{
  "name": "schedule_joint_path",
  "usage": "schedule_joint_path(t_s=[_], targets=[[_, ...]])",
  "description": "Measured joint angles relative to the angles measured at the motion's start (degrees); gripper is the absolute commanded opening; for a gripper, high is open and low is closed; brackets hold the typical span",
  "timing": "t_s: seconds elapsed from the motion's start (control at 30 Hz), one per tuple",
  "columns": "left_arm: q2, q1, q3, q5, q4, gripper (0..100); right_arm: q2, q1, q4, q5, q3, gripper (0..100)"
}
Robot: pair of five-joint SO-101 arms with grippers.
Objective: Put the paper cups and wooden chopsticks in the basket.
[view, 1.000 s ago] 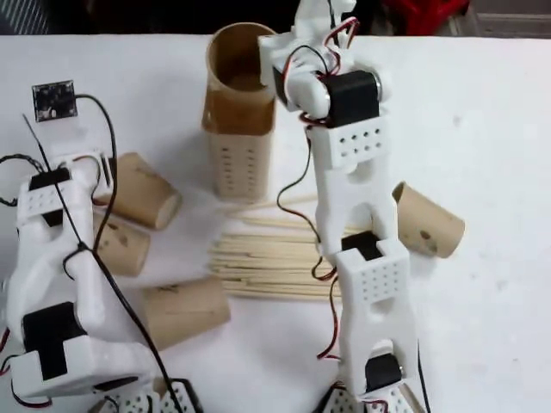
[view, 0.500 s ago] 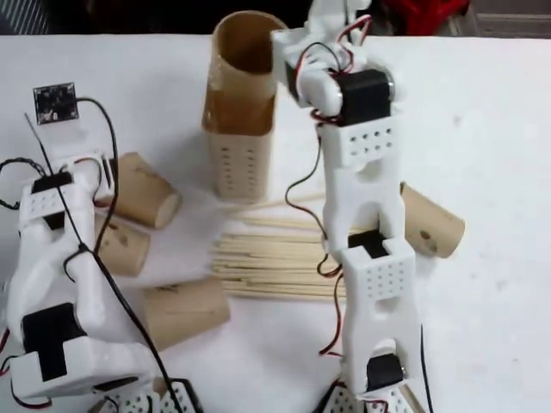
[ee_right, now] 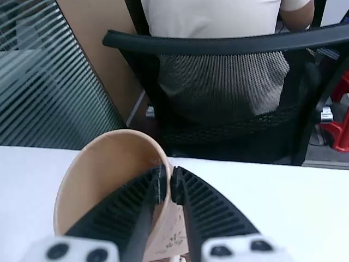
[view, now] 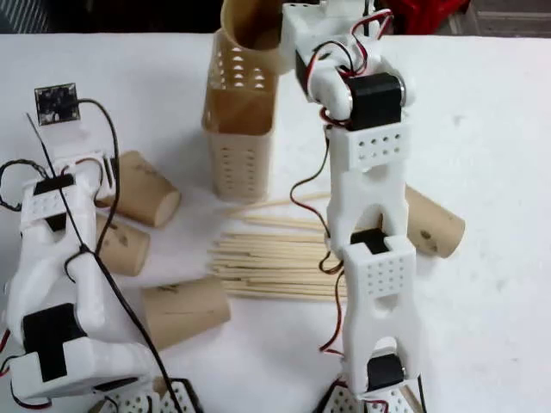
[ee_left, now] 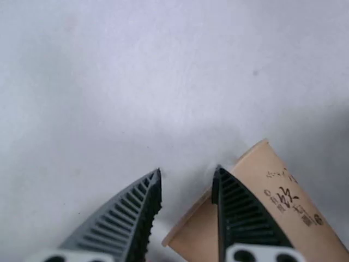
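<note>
A beige perforated basket (view: 239,138) stands upright at the table's back middle. Above its far rim hangs a brown paper cup (view: 250,21), and my right gripper (ee_right: 168,183) is shut on that cup's rim (ee_right: 109,174), one finger inside and one outside. Wooden chopsticks (view: 271,258) lie in a flat pile in front of the basket. One cup (view: 430,222) lies on its side to the right of the right arm. My left gripper (ee_left: 187,176) hovers open just above the table, with a lying cup (ee_left: 267,210) beneath one finger.
Three more cups lie on their sides at the left: one (view: 145,191) by the left arm, one (view: 122,248) below it, one (view: 185,310) nearer the front. A black office chair (ee_right: 229,82) stands beyond the table's far edge.
The right arm has carried the held cup up and away from the basket's mouth toward the far edge, uncovering the basket's inside. The left arm has stayed put.
</note>
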Motion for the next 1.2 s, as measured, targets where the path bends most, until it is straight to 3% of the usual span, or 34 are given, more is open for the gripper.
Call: schedule_joint_path(t_s=[0.57, 1.0, 1.2], targets=[[0.00, 0.09, 0.00, 0.00, 0.00, 17, 0.79, -5.27, -1.67, -0.26, 0.00, 1.9], [0.00, 0.09, 0.00, 0.00, 0.00, 17, 4.04, -5.10, -3.16, -0.26, 0.00, 2.5], [0.00, 0.09, 0.00, 0.00, 0.00, 17, 4.04, -5.45, 0.09, -0.26, 0.00, 17.9]])
